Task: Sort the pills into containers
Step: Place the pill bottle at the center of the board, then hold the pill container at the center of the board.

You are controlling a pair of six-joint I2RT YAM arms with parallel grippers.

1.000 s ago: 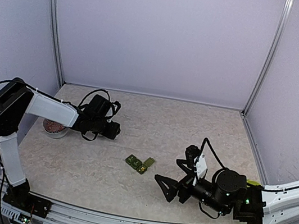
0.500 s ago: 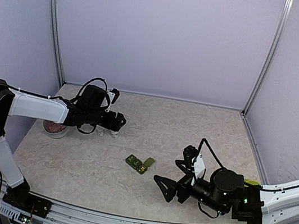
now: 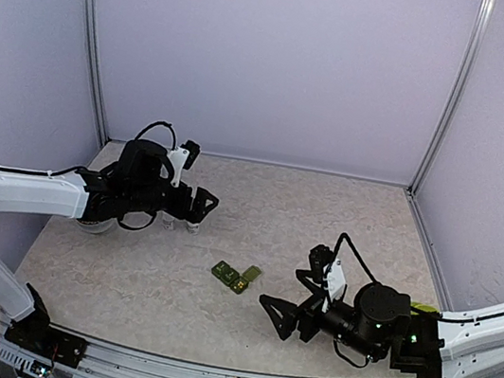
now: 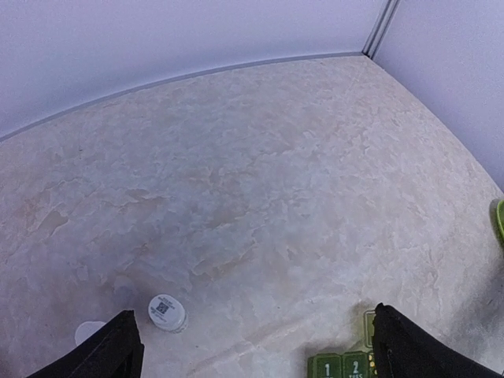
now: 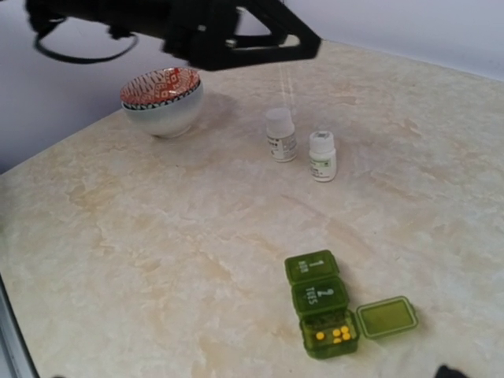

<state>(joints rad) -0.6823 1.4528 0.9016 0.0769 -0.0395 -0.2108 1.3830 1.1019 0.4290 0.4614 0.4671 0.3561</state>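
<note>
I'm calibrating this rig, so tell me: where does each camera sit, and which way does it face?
Top external: above and behind the bases, looking down on the table; shows left claw and right claw, both open.
Left wrist: facing across the table toward the far right corner; own fingers at the bottom corners.
Right wrist: low, facing left toward the bowl, two bottles and the left arm; hardly any of its own claw shows.
Shared: all three see the green pill organizer.

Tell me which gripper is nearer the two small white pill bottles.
Left. Left gripper hovers just above the white pill bottles; right gripper sits far off, beyond the green plastic pill organiser.
</note>
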